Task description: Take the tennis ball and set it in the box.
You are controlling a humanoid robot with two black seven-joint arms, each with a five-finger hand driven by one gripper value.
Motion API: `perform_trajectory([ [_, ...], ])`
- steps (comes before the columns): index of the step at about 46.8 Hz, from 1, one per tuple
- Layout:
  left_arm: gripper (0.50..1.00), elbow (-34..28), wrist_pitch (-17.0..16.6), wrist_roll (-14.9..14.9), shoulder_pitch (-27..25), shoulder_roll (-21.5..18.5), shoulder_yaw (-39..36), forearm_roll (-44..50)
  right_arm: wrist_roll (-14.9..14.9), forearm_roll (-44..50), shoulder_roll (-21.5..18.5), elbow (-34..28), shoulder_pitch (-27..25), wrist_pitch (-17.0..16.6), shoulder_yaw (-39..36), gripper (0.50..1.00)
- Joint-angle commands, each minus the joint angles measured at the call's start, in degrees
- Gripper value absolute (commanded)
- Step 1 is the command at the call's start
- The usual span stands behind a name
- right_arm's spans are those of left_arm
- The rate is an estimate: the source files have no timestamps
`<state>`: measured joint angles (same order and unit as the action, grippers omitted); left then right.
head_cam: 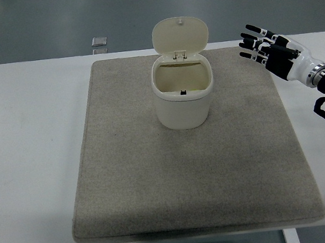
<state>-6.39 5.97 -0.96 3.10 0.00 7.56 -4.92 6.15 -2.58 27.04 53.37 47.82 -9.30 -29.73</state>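
Note:
A cream box (183, 98) shaped like a small bin stands upright on the grey mat (157, 175), its hinged lid (180, 36) tipped up and back. Only the cream inner wall shows inside its rim; I cannot make out a tennis ball anywhere in view. My right hand (263, 47) hovers above the mat's far right corner, well to the right of the box, fingers spread and holding nothing. The left arm does not show.
The mat covers the middle of the white table (29, 149). A small grey square object (100, 42) lies at the table's far edge, left of the box. Dark floor lies beyond the table.

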Motion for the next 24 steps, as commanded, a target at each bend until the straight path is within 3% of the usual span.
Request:
perform_trajectory([
  [1,0.992,-0.02,0.0,0.0,-0.02,0.0,0.0,0.0,0.26,-0.14,-0.06,-0.02,0.0,0.15,-0.24,0.866],
  [3,0.992,-0.02,0.0,0.0,-0.02,0.0,0.0,0.0,0.35,-0.06,-0.06,-0.02,-0.09,0.24,-0.16,0.923],
  [24,0.992,-0.02,0.0,0.0,-0.02,0.0,0.0,0.0,0.7,0.47,0.12,-0.02,-0.09,0.33,-0.07,0.926],
])
